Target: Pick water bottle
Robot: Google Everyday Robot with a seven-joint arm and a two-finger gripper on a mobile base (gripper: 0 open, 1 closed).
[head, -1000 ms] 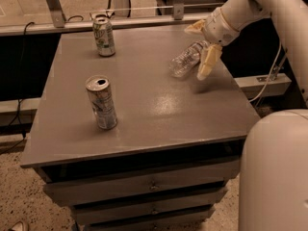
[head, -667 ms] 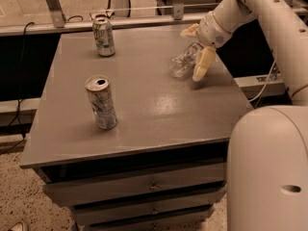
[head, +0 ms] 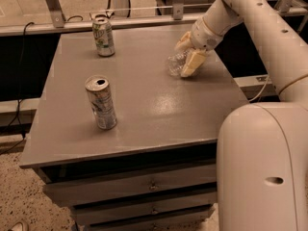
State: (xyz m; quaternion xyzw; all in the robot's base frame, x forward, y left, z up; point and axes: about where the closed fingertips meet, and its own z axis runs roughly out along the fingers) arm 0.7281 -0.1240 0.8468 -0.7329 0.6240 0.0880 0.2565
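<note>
At table [head: 144, 105] far right, water bottle [head: 174, 65] lies between spread gripper [head: 182, 59] fingers.

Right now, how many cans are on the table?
2. One drink can stands at the far left of the table; the other drink can stands nearer the front left. The gripper is at the water bottle, on the far right.

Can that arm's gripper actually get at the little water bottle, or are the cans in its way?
Probably yes. The gripper is right at the water bottle, fingers seemingly either side of it; the near can and far can stand well away.
</note>
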